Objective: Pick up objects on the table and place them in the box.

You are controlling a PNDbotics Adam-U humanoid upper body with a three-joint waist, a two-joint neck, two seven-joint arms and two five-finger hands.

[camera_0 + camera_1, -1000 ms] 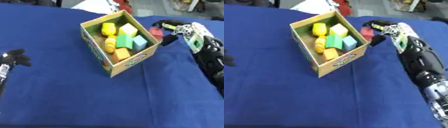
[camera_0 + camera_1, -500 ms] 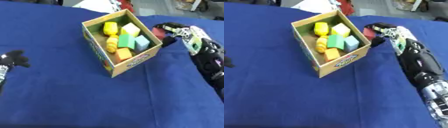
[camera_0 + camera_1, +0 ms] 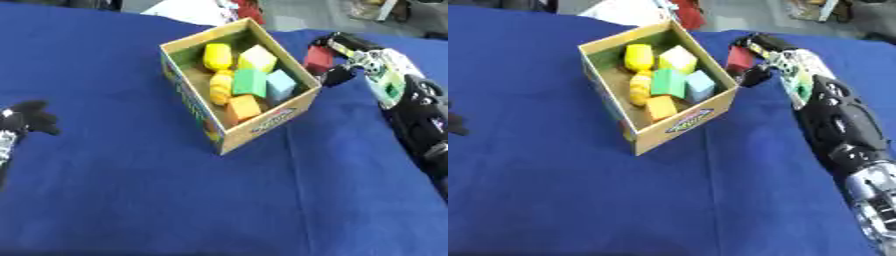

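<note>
Light is even and fairly bright, falling from above, so the open cardboard box (image 3: 229, 131) casts only a faint, soft shadow on the blue cloth-covered counter (image 3: 131, 200). Both views are soft and smeared throughout, with edges and the box's printed label unreadable. No glare shows on the cloth.

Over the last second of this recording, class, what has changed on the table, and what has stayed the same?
Little has changed. The right hand still grips the red block just beyond the box, having edged slightly nearer its rim. The blocks inside the box lie as before, and the left hand stays idle at the left edge.
</note>
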